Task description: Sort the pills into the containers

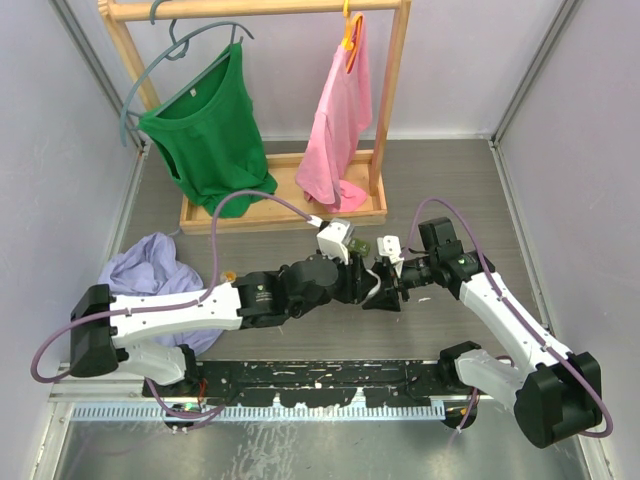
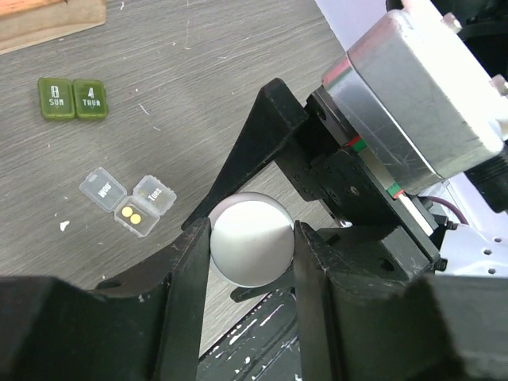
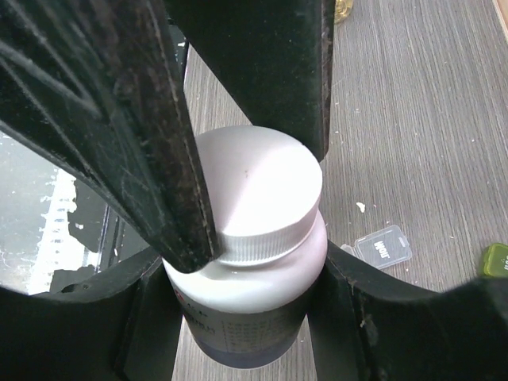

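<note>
right claw [image 3: 242,305] grasps bottle [image 3: 238,337] crosswise; left claw [image 2: 252,234] clenched on cap [image 3: 254,182], bottle's long axis running straight into it. clear box [image 2: 127,202] lies off its left finger.

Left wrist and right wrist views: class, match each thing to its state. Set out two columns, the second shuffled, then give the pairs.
Things:
1. green pill box
2. clear pill box
3. white cap
4. bottle body

States:
A. between the left fingers
B. both lids closed
C. gripped by the right fingers
D. one compartment open, two yellow pills inside

Pairs: 1-B; 2-D; 3-A; 4-C
</note>
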Tool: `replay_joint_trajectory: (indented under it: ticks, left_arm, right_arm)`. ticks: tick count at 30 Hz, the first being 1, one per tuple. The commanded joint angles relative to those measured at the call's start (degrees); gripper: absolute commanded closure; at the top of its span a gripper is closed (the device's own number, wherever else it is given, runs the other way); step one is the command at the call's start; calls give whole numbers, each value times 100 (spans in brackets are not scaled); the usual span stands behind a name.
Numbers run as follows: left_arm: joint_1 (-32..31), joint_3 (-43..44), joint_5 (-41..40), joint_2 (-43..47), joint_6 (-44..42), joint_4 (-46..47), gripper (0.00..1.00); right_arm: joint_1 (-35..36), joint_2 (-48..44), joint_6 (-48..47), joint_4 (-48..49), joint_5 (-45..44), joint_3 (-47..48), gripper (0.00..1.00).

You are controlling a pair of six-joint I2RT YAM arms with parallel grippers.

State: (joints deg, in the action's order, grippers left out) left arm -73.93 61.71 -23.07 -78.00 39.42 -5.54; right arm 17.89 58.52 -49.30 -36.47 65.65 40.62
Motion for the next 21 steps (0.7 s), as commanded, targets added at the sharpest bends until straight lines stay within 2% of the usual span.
replay_joint_trajectory:
  ticks: [1, 4, 6, 8, 12, 17, 21]
  left_arm:
    - [-25, 222, -72, 16, -157, -50, 65]
    - [-25, 152, 77, 66, -391, 25, 79]
    - [-25, -30, 329, 153, -846, 316, 81]
    - [-18, -525, 838, 280, -1674, 1026, 82]
    - [281, -1419, 2493, 482, -3324, 2457, 88]
    - [1218, -1458, 4839, 328, -3913, 2454, 90]
    - [1573, -1354, 5721, 152, -4471, 2328, 91]
  right_arm:
    - [-9, -49, 2, 158, 150, 201, 85]
    - [-11, -43, 8, 158, 158, 201, 85]
    - [-6, -51, 8, 152, 165, 195, 85]
    - [-12, -50, 14, 154, 182, 200, 85]
    - [-6, -36, 15, 158, 220, 192, 85]
    - [-11, -31, 23, 164, 238, 184, 85]
    - [-7, -22, 23, 162, 238, 182, 85]
